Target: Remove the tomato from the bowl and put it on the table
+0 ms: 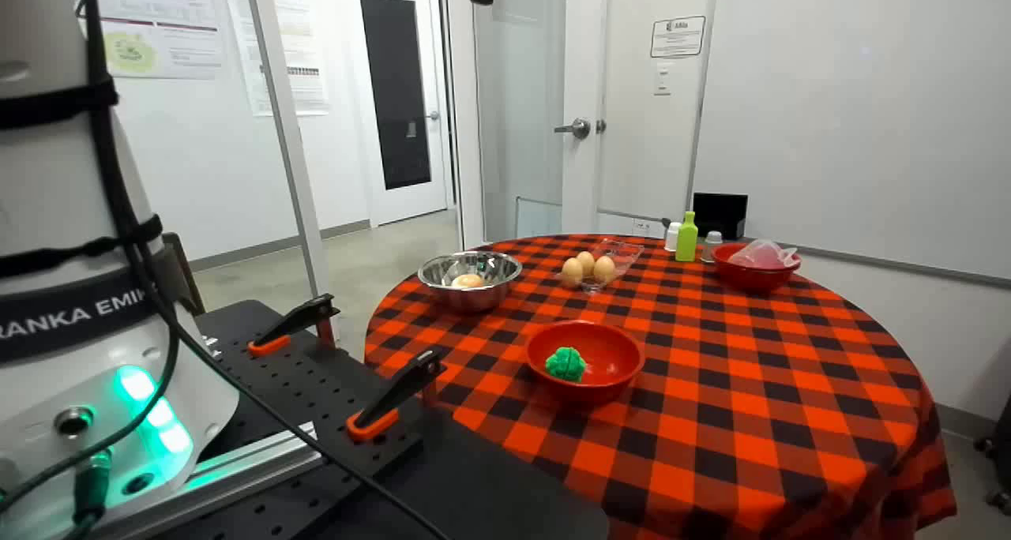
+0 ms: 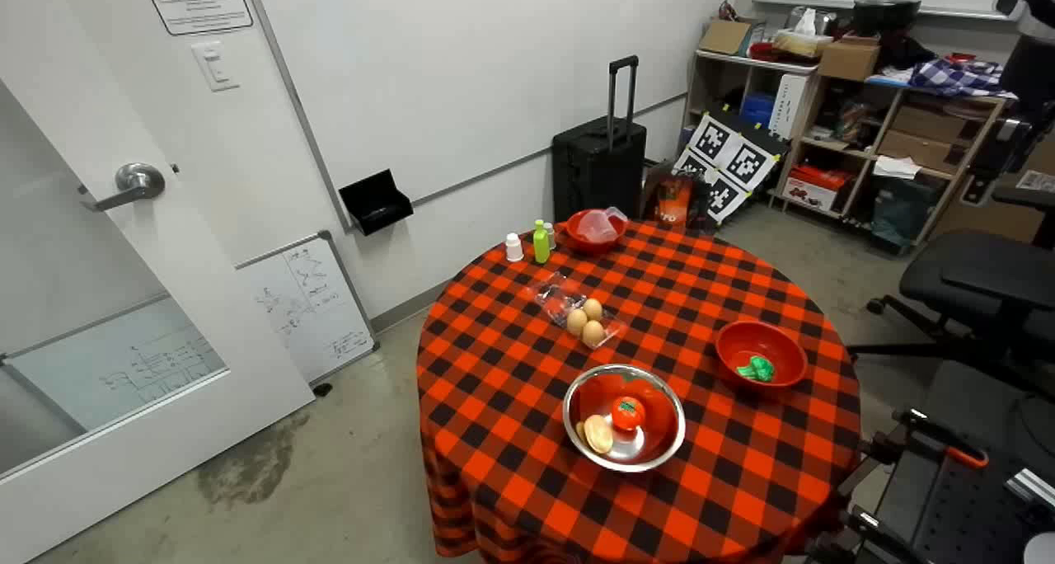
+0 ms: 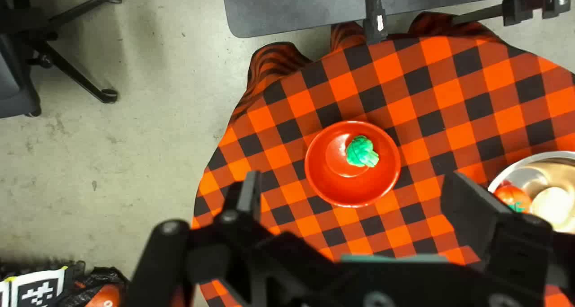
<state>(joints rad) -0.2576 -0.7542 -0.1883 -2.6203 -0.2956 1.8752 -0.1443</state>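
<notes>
The tomato point(image 2: 628, 413), red with a green top, lies in the shiny silver bowl point(image 2: 624, 467) beside a beige item. In the wrist view the tomato point(image 3: 511, 196) and part of the bowl point(image 3: 507, 168) show at the right edge, partly behind a finger. The bowl point(image 1: 471, 297) also shows in an exterior view, where the tomato is hidden. The bowl stands on the round table point(image 1: 750, 414) with its red-and-black checked cloth. My gripper point(image 3: 351, 190) is open and empty, high above the table, over the area of a red bowl and to one side of the silver bowl.
The red bowl point(image 3: 346, 192) holds a green broccoli-like item point(image 3: 361, 151). Several eggs point(image 2: 593, 333) lie on a clear plastic carton. A green bottle point(image 2: 541, 242), white shakers and a red dish point(image 2: 589, 246) stand at the table's far edge. Clamps point(image 1: 395, 394) stick out from the robot's bench.
</notes>
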